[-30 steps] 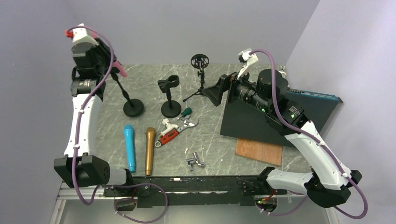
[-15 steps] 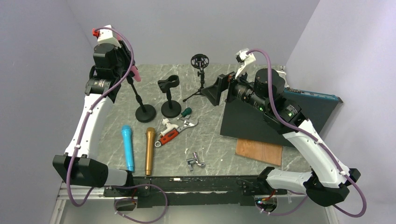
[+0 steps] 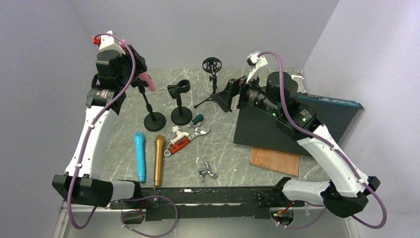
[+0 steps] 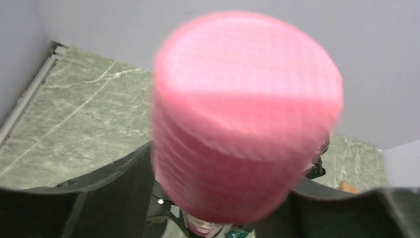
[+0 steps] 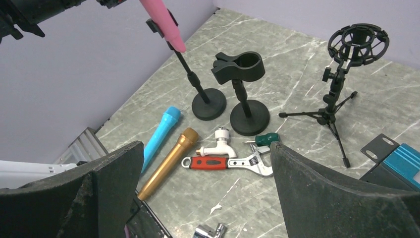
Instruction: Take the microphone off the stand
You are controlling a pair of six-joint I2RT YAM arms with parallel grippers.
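Observation:
My left gripper [image 3: 130, 75] is opening around the pink microphone [image 3: 147, 81], high over the table's back left. The microphone fills the left wrist view [image 4: 242, 124] between the two dark fingers [image 4: 94, 198]. In the right wrist view the microphone [image 5: 163, 25] still sits in the clip of the black stand [image 5: 195, 82], whose rod leans. The stand's round base [image 3: 154, 120] rests on the table. My right gripper [image 3: 232, 94] is open and empty, in the air right of centre; its point in its own view [image 5: 207, 148] lies over the tools.
An empty stand [image 3: 181, 115] stands right beside the first stand's base. A shock-mount tripod [image 3: 213, 67] is behind. A blue microphone [image 3: 139, 156], gold microphone [image 3: 158, 159], wrench [image 3: 181, 143], white tap [image 3: 182, 133] and metal fitting [image 3: 207, 171] lie in front. A black board [image 3: 277, 129] is at the right.
My left gripper has moved right with the pink microphone, and the stand came with it; its base slid right to beside the empty stand. The right arm shifted slightly left.

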